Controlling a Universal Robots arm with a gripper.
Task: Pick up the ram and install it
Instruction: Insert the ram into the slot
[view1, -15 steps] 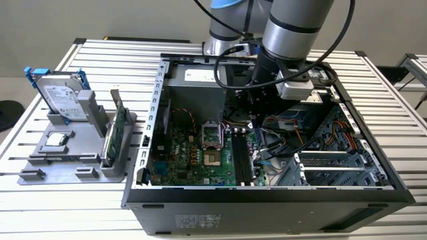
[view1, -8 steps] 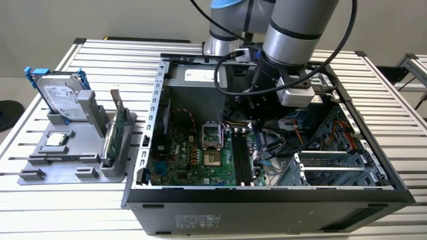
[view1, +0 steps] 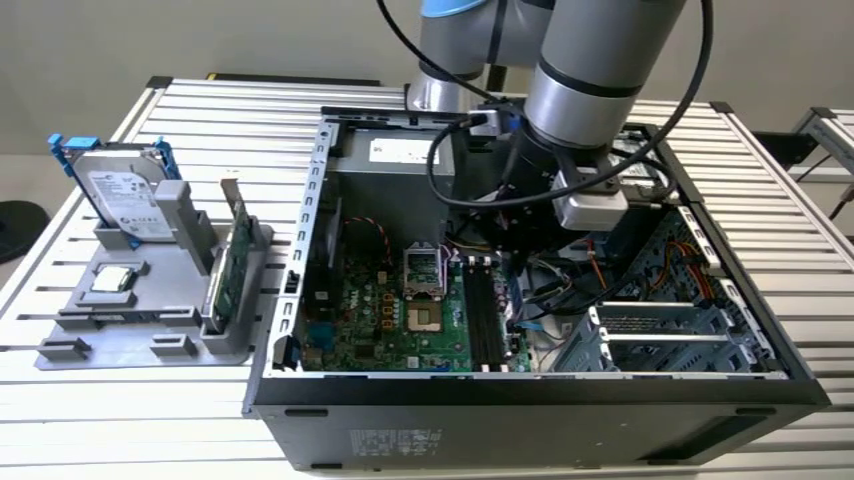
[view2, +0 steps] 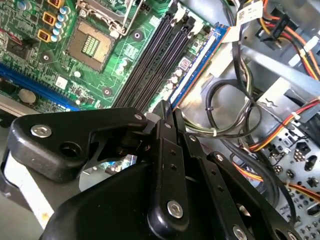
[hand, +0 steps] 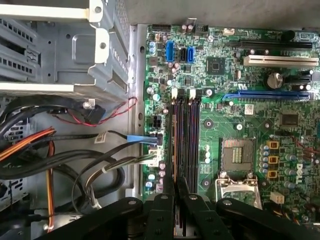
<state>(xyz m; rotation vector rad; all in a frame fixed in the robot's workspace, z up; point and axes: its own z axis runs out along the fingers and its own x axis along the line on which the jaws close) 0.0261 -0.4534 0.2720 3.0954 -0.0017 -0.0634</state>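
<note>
Fingers of the gripper pinched together on the ram. The blue stick runs straight out on both sides of the fingertips, edge-on in the first wrist view. It lies along the outermost memory slot, on the side of the slots nearest the cables.

Cannot tell whether the ram's lower edge is already in the slot or just above it; the contact line is hidden by the stick itself.

Outward from the fingers:
- empty black slots just beside the ram, on its far side from the cables
- CPU socket beyond the slots
- loose cable loops close on the other side, not touching the stick as far as I can see

Judgement for this step:
- Keep the stick parallel to the slot along its whole length; any yaw will jam one end.
- Press straight down and evenly, no rocking toward the cables.
- Grip is near the middle, so either end may ride high.
- Slot latches should be open; I cannot confirm that.
- Motherboard may flex, so apply force gradually.
</note>
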